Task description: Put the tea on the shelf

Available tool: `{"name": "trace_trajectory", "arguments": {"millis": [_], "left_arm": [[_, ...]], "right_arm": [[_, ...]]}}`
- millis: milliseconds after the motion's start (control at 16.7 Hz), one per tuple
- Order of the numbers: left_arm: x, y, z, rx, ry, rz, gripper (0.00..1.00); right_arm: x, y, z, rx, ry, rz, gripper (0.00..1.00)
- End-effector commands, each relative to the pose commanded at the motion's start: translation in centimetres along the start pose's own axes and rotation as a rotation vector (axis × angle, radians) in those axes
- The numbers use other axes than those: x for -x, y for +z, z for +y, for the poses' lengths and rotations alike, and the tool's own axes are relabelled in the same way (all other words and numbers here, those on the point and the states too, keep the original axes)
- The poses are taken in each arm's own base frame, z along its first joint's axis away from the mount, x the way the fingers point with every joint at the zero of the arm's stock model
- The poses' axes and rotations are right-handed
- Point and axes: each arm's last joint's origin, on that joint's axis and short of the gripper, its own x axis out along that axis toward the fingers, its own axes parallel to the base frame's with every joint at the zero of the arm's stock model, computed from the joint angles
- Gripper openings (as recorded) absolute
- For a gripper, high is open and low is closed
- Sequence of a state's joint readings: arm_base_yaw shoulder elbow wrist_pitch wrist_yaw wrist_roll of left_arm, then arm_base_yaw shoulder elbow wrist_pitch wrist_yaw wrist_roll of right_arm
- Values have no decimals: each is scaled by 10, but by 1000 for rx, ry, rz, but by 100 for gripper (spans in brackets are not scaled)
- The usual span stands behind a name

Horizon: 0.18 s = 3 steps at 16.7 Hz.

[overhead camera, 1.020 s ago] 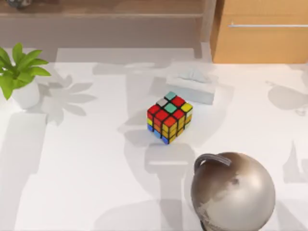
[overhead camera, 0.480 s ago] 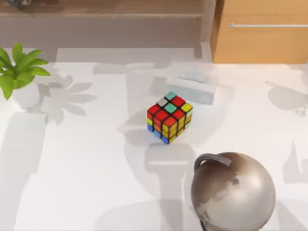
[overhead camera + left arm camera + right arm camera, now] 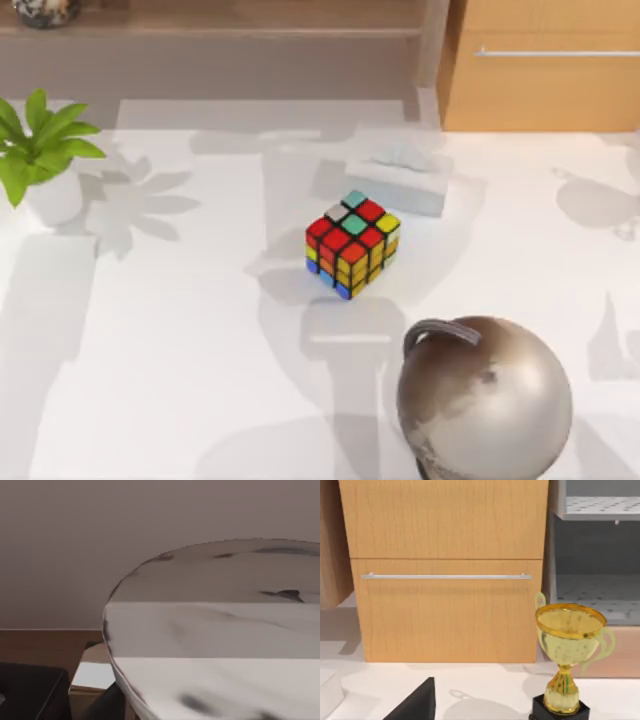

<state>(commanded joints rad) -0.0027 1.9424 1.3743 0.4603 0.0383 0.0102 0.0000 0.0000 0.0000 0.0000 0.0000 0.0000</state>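
Observation:
The shelf (image 3: 250,30) is a long light-brown board along the table's far side, with a shadowed recess beneath it. At its left end, cut by the top view's upper edge, sits a small rounded dark speckled thing (image 3: 44,10); it looks like the pearl-filled bottom of the tea, and the rest of it is out of frame. In the left wrist view a large white rounded surface (image 3: 215,630) with dark streaks sits very close, and I cannot tell what it is.
A potted plant (image 3: 40,150) stands at the left. A colourful puzzle cube (image 3: 352,245) and a white tissue box (image 3: 398,180) sit mid-table, a grey globe (image 3: 485,400) at the front right. The orange-brown cabinet (image 3: 545,90) stands back right, a gold trophy (image 3: 567,665) before it.
The dark speckled thing at the shelf's left end has come further into the top view, toward the near side. Everything on the table has stayed put.

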Motion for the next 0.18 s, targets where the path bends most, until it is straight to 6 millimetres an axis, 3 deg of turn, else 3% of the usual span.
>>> {"name": "trace_trajectory", "arguments": {"millis": [180], "left_arm": [[0,0,0,0,0,0,100]], "right_arm": [[0,0,0,0,0,0,100]]}}
